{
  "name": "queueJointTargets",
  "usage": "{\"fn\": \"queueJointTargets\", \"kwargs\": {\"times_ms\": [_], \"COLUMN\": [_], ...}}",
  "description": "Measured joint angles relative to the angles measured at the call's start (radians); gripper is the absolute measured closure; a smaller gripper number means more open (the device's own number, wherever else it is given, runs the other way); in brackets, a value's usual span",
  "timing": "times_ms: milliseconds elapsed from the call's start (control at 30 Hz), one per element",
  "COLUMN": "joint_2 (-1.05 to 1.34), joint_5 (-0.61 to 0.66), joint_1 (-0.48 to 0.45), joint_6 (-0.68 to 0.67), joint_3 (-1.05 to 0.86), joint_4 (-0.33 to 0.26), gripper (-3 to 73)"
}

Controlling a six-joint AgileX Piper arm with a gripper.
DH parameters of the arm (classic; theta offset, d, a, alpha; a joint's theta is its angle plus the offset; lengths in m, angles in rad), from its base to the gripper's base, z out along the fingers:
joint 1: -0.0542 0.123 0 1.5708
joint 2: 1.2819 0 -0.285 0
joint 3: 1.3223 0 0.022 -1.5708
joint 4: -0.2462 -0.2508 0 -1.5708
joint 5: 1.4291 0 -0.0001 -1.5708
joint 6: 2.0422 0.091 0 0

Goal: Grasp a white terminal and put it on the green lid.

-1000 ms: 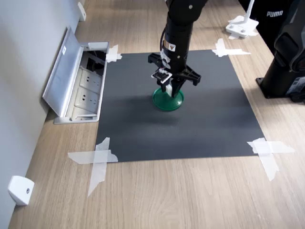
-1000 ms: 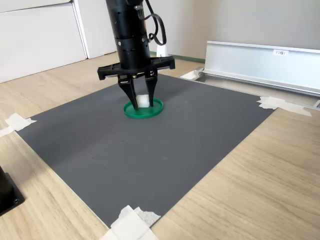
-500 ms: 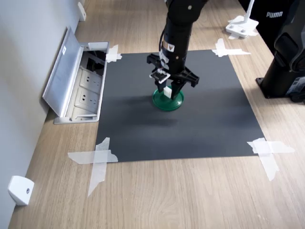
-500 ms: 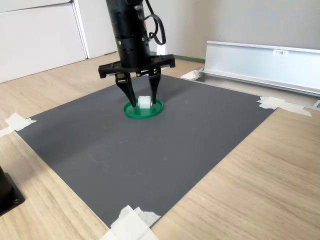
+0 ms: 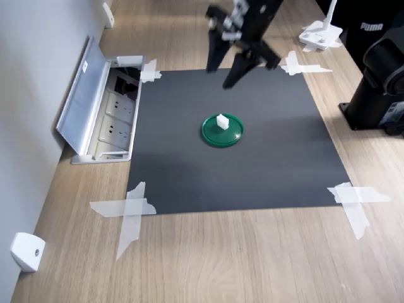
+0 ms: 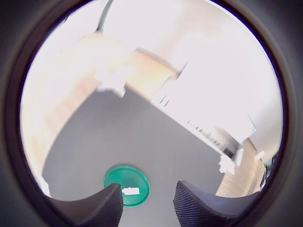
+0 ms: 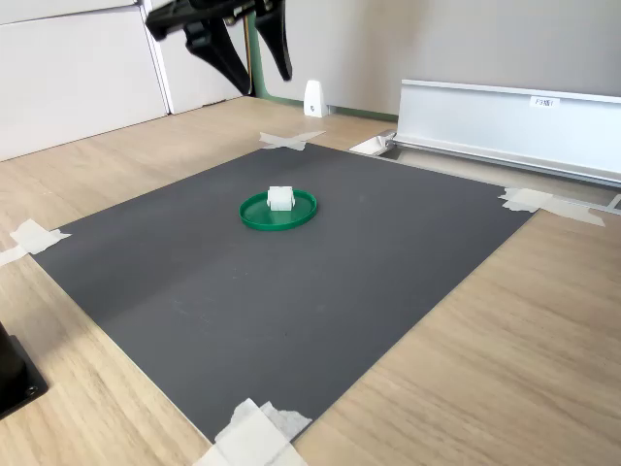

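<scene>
The green lid (image 5: 211,134) lies flat near the middle of the black mat (image 5: 278,158). The white terminal (image 5: 221,120) stands on it, free of the fingers. My gripper (image 5: 219,76) hangs high above the lid, well clear of it, open and with nothing between its fingers. In the second exterior view the gripper (image 7: 264,83) is at the upper edge, high above the lid (image 7: 254,215) with the terminal (image 7: 280,198) on it. The wrist view shows the lid (image 6: 118,179) and terminal (image 6: 130,191) far below the spread fingertips (image 6: 110,203).
An open floor socket box with a silver flap (image 5: 85,101) borders the mat on the first exterior view's left. White tape strips (image 5: 129,211) hold the mat's corners. A white wedge piece (image 5: 26,251) lies near the wall. A black robot base (image 5: 379,95) stands at the first exterior view's right.
The gripper has let go of the terminal and risen nearly straight up, high above the lid. The terminal stays on the lid.
</scene>
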Motion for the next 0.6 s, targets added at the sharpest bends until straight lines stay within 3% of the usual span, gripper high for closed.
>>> {"fn": "queueJointTargets", "kwargs": {"times_ms": [167,367,600], "joint_2": [0.152,0.326,0.556], "joint_5": [-0.005,-0.126,-0.383], "joint_1": [0.000,0.000,0.000], "joint_6": [0.124,0.236,0.378], "joint_3": [0.000,-0.061,-0.298], "joint_4": [0.023,0.030,0.008], "gripper": [36.7,65.2,70.0]}}
